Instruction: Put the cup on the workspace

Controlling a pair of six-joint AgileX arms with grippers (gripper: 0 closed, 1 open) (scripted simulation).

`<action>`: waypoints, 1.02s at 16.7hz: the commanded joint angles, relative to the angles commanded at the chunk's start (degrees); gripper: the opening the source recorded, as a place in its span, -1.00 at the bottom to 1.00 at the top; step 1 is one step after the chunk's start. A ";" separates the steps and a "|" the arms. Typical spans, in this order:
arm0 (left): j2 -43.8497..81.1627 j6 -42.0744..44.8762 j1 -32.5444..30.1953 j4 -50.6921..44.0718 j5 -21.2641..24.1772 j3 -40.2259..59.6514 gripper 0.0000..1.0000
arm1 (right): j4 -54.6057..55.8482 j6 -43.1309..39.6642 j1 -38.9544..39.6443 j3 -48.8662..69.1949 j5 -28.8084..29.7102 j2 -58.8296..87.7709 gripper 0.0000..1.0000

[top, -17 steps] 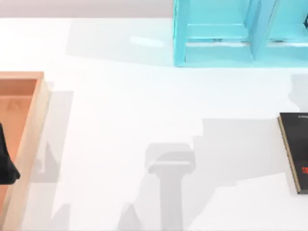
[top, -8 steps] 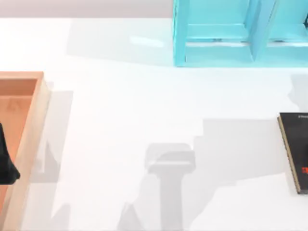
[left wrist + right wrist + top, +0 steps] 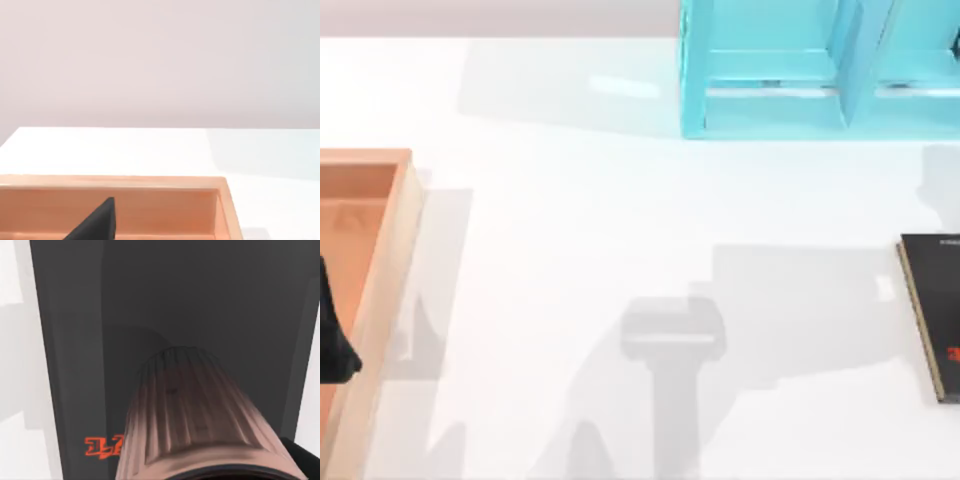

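white workspace (image 3: 580, 220), tray (image 3: 382, 290), shelf (image 3: 760, 110), book (image 3: 932, 320)

Count by kind, places taken relative to the orange wooden tray (image 3: 388, 290).

- Trays: 1. It sits at the left edge of the top view, on the workspace (image 3: 570, 250).
- Workspace: 1 white tabletop, running from the tray's right wall across to the far side.
- Shelf units: 1, light blue (image 3: 820, 70), well apart from the tray, far right and toward the back.
- Books: 1, black cover with red lettering (image 3: 935, 320), opposite the tray at the right edge.
- Cups: 1, ribbed and reddish-brown (image 3: 200, 425), seen in the right wrist view above the book (image 3: 150, 315).
- Dark wedge-shaped objects: 1 (image 3: 332, 335), over the tray's interior; also seen in the left wrist view (image 3: 97, 222). Identity cannot be told.
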 joint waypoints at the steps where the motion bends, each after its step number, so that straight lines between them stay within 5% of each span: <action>1: 0.00 0.00 0.00 0.00 0.00 0.00 1.00 | -1.57 -0.01 -0.02 1.12 0.00 -0.35 -1.00; 10: 0.00 0.00 0.00 0.00 0.00 0.00 1.00 | -4.40 1.21 1.41 4.88 0.22 0.13 -1.00; 17: 0.00 0.00 0.00 0.00 0.00 0.00 1.00 | -17.03 14.74 14.86 29.20 0.80 15.02 -1.00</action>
